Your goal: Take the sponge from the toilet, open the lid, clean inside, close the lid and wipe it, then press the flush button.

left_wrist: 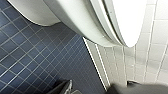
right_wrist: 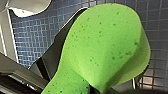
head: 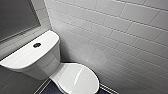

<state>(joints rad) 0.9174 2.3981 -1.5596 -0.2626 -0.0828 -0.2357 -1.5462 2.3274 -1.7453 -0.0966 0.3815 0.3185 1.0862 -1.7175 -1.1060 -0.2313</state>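
The right tool is closed on the sponge. It pinches near the middle, so the rest sticks out over the blue floor. Farther off, the toilet has its lid down. The flush button sits on top at the back. The soft sponge could slip out and drop if it bumps the shiny lid.
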